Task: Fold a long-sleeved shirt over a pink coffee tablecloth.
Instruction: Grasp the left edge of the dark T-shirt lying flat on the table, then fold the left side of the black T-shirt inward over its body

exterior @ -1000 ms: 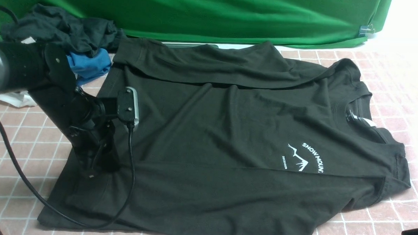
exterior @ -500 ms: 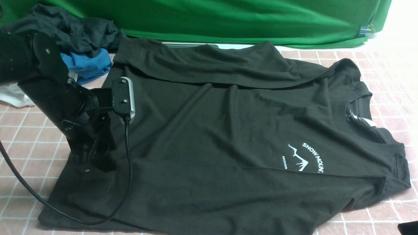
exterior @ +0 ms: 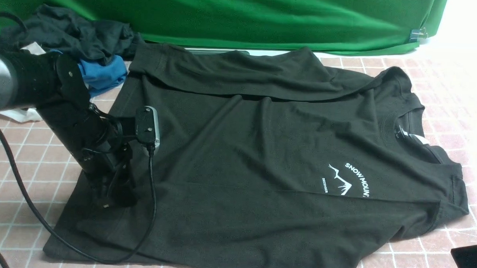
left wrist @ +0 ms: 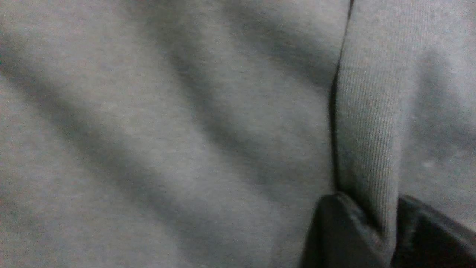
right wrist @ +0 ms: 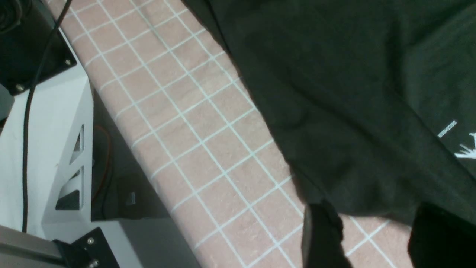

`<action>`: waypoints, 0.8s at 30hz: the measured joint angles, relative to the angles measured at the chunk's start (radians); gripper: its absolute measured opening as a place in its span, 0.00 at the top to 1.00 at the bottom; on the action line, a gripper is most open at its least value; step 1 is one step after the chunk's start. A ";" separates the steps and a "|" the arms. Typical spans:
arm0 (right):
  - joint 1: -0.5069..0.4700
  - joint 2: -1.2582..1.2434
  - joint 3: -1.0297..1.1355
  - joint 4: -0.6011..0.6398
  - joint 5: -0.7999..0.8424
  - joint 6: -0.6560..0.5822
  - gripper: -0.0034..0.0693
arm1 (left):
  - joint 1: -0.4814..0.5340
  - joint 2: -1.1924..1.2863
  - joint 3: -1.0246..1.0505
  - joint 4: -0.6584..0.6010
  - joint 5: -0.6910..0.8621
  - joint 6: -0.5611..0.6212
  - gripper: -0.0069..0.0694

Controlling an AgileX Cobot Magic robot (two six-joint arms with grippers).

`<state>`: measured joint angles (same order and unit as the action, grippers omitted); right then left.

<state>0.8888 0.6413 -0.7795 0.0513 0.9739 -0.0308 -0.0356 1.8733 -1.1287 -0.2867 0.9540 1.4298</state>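
Left gripper (left wrist: 386,234) is coming back down onto the shirt (exterior: 261,150) hem corner, now pinching a ribbed fold. Right gripper (right wrist: 375,238) is hanging open by the near edge. Shirt is lying on the cloth (exterior: 442,89), sleeves seemingly tucked in; crosswise folds still to do.

The pink coffee tablecloth (exterior: 454,98), dusty pink with a grid of thin white lines, covers the tabletop and reaches its near edge in the right wrist view. The black long-sleeved shirt (exterior: 261,150) lies spread on it, collar to the right and hem to the left, with the far sleeve laid across the body. At the far left a bunch of cloths (exterior: 79,37), charcoal over blue and white, sits just beside the shirt.
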 joint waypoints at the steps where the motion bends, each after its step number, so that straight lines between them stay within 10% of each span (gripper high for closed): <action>1: 0.000 0.000 0.000 0.000 -0.003 0.000 0.52 | 0.000 0.000 0.000 0.001 0.000 0.000 0.80; 24: 0.000 0.000 0.000 0.000 -0.051 0.001 0.60 | 0.000 -0.183 -0.174 0.039 0.009 -0.207 0.83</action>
<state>0.8888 0.6413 -0.7795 0.0513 0.9226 -0.0295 -0.0356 1.6902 -1.3026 -0.2472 0.9628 1.2225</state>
